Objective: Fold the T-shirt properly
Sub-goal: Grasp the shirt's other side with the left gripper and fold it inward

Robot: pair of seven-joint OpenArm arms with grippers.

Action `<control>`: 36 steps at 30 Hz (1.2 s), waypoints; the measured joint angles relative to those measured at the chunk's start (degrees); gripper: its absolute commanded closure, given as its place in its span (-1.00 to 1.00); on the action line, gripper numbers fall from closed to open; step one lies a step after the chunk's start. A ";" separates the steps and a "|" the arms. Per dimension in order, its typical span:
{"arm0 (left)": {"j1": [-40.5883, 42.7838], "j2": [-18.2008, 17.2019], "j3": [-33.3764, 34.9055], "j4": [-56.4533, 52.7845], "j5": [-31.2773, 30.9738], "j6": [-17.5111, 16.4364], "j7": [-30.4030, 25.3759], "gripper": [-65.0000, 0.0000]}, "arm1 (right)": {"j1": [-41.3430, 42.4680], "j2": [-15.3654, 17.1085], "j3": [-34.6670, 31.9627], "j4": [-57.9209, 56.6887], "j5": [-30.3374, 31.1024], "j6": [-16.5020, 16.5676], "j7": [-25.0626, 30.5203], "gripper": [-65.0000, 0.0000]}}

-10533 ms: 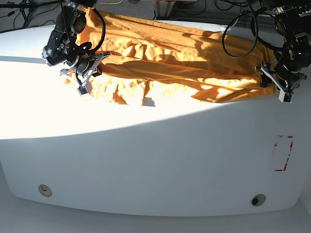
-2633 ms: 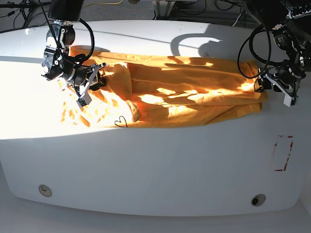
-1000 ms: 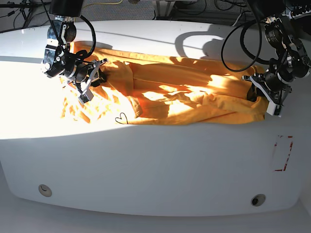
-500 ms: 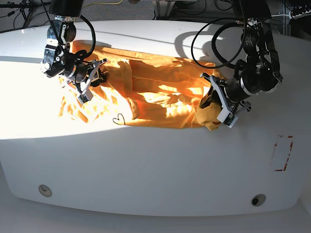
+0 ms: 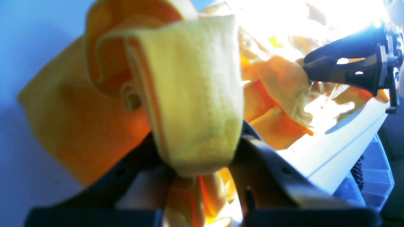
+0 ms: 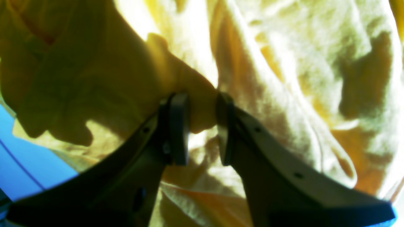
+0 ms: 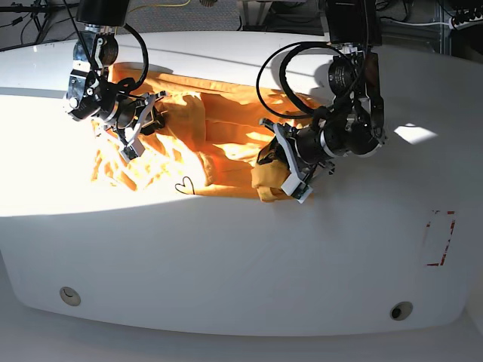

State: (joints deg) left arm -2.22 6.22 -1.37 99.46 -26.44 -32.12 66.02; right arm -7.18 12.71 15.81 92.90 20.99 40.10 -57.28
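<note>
The orange-yellow T-shirt [image 7: 219, 124] lies bunched on the far left half of the white table [image 7: 241, 249], its black heart drawing [image 7: 186, 185] at the near edge. At the right of the base view, my left gripper [image 7: 285, 172] is shut on the shirt's doubled-over end and holds it near the table's middle. In the left wrist view a thick yellow fold [image 5: 195, 94] sits between that gripper's jaws [image 5: 199, 148]. My right gripper [image 7: 138, 130] is at the shirt's left end. There it is shut on a pinch of cloth [image 6: 202, 121].
A red-outlined rectangle [image 7: 440, 237] marks the table at the right. Two round holes [image 7: 69, 295] [image 7: 401, 310] sit near the front edge. Cables hang behind the table. A clear plastic bin [image 5: 375, 170] shows beyond the table edge in the left wrist view.
My left gripper has carried the shirt's right end leftward from the table's right side to its middle, so the cloth is now shorter and doubled. The right gripper has stayed put.
</note>
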 measured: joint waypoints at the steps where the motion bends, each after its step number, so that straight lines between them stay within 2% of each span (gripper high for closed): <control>1: 0.04 0.39 0.07 -0.59 0.15 0.00 0.02 0.87 | 0.04 0.00 0.00 0.00 0.00 0.00 -0.02 0.53; 11: -2.78 2.08 -0.07 -3.52 0.66 -0.02 0.00 0.84 | 0.33 0.00 0.00 0.00 -0.20 0.02 -0.37 0.53; 13: -3.30 2.32 0.00 -4.44 0.31 0.00 -0.04 0.75 | 0.31 0.00 0.00 0.00 -0.11 0.02 -0.35 0.53; 21: -6.45 2.16 3.61 -8.81 0.15 0.07 0.57 -0.03 | 0.33 0.00 0.00 0.00 -0.20 0.02 -0.37 0.53; 23: -7.30 1.88 6.32 -9.33 -2.47 0.17 0.59 -0.15 | 0.33 0.00 0.00 0.00 -0.20 0.02 -0.37 0.53; 27: -8.35 2.49 10.10 -9.35 -10.69 -0.09 3.19 -0.17 | 0.39 -0.02 -0.02 0.00 -0.22 0.02 -0.42 0.53; 32: -10.12 2.71 9.88 -8.68 -17.31 -0.24 9.01 -0.17 | 0.66 0.02 -0.04 -0.17 -0.15 0.02 -0.44 0.53; 36: -10.82 2.25 7.82 -7.34 -20.39 -0.22 10.69 -0.17 | 1.38 -0.02 -0.07 -0.39 -0.48 0.02 -1.27 0.53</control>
State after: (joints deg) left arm -13.04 8.47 6.46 92.12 -46.83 -32.34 76.71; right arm -5.80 12.69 15.75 92.51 20.51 40.12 -58.54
